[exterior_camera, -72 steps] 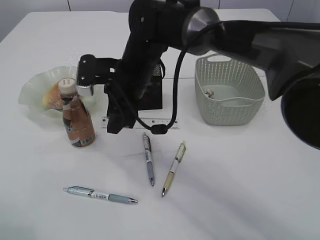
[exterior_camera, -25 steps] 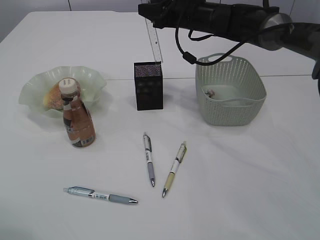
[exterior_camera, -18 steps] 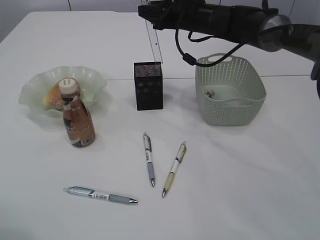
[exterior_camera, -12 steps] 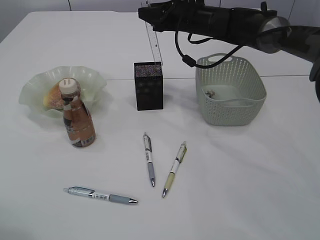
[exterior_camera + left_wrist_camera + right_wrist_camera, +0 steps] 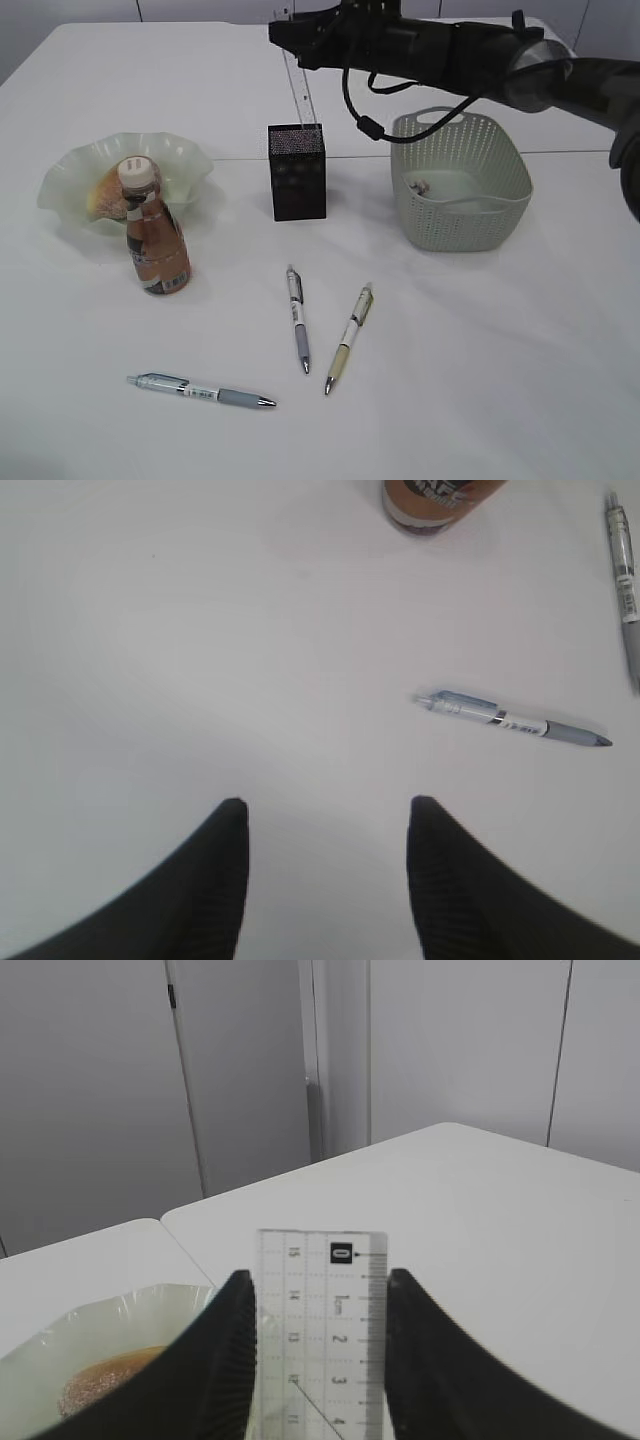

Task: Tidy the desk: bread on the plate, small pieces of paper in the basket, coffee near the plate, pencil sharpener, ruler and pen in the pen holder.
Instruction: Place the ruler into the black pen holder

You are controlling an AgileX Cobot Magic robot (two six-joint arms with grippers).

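Near the desk's (image 5: pixel 480 380) front edge the left gripper (image 5: pixel 325 880) hangs empty, jaws apart, above a grey pen (image 5: pixel 512 718). Farther back, the right gripper (image 5: pixel 312 1350) clamps the ruler (image 5: pixel 322 1330) upright over the pen holder (image 5: pixel 297 172).

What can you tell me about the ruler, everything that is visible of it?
The ruler is a flat, clear plastic strip with fine black marks and numbers, the zero end upward. The right tool holds it by its two long edges. It hangs nearly upright, a little tilted, above the black mesh pen holder; its lower end is at the holder's rim, and whether it is inside yet cannot be told.
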